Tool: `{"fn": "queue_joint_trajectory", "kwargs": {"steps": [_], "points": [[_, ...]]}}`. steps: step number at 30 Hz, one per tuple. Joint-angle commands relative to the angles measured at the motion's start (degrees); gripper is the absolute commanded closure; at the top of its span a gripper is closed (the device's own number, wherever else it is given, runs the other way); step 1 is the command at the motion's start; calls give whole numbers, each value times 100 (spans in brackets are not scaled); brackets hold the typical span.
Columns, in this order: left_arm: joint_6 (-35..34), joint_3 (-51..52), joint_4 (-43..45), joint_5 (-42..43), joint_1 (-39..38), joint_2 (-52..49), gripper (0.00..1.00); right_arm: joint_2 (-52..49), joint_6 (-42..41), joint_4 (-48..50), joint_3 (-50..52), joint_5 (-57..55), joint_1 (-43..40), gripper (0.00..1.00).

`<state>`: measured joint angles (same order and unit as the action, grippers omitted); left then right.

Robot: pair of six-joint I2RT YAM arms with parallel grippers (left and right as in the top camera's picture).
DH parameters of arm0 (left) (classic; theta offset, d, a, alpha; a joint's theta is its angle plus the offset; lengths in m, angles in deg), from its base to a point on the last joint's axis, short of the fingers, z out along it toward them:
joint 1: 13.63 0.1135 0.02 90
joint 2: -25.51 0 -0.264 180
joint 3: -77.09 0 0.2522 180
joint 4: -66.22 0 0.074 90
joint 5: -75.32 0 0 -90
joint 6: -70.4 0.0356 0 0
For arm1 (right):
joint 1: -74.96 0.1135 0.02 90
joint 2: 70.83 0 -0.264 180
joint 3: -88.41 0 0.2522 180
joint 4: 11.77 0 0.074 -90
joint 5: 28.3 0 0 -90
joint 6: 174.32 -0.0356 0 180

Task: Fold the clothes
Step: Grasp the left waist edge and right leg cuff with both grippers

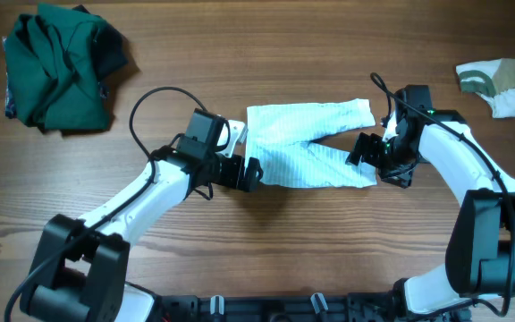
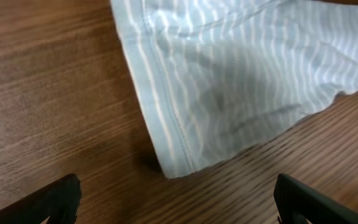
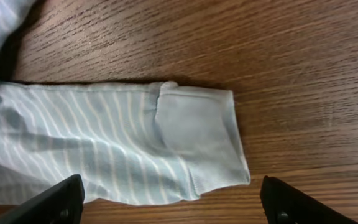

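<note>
The pale blue-and-white striped garment point(image 1: 307, 143), a small pair of pants, lies flat in the table's middle, waistband left, two legs pointing right. My left gripper point(image 1: 249, 173) is open and empty just off its lower left corner; that corner point(image 2: 173, 165) shows between the wide-apart fingers point(image 2: 179, 205). My right gripper point(image 1: 362, 150) is open and empty at the lower leg's cuff point(image 3: 201, 140), with its fingers point(image 3: 169, 202) on either side. The dark green garment point(image 1: 59, 64) lies crumpled at the far left. The white-and-olive piece point(image 1: 497, 85) lies at the far right.
The wooden table point(image 1: 240, 54) carries everything. Black cables loop over both arms, one near the left arm point(image 1: 150, 103). The arm bases stand at the near edge.
</note>
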<state>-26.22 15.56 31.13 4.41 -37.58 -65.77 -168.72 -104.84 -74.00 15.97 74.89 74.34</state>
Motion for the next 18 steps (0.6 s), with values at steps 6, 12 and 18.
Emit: {"fn": "queue_joint_trajectory", "kwargs": {"steps": [6, 12, 18], "points": [[-160, -101, 39, 295, -22, -90, 0, 22, -28, 181, 31, -247, 22, 9], [-396, -101, 55, 295, -24, -116, 5, 15, -52, 354, 262, -332, 24, 9], [-643, -101, 76, 291, -201, -142, 5, 15, -72, 555, 535, -330, 24, 9]]}}
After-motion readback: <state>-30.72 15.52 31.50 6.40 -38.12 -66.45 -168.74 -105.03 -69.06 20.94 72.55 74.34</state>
